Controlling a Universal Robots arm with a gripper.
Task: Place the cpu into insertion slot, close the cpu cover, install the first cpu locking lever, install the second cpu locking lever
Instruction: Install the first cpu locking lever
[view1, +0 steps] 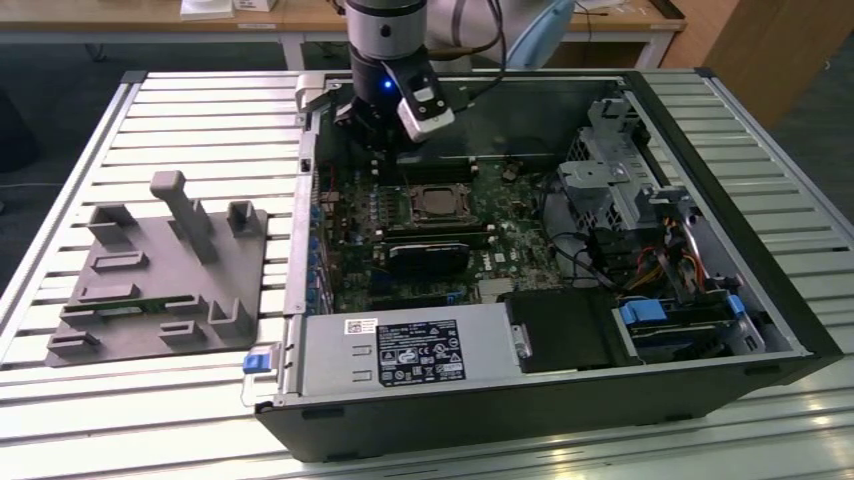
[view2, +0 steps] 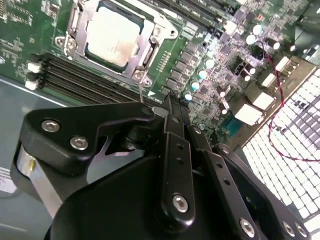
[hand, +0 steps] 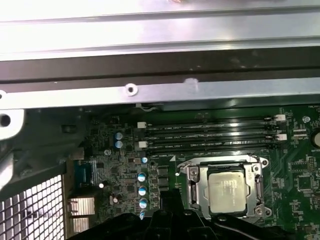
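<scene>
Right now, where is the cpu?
In both wrist views the cpu sits within the silver frame on the green board, beside the long memory slots.

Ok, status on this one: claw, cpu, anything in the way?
Claw hovers by the memory slots, apart from the cpu. Cpu seated in the insertion slot, cpu cover flat around it. Nothing lying over the chip.
</scene>
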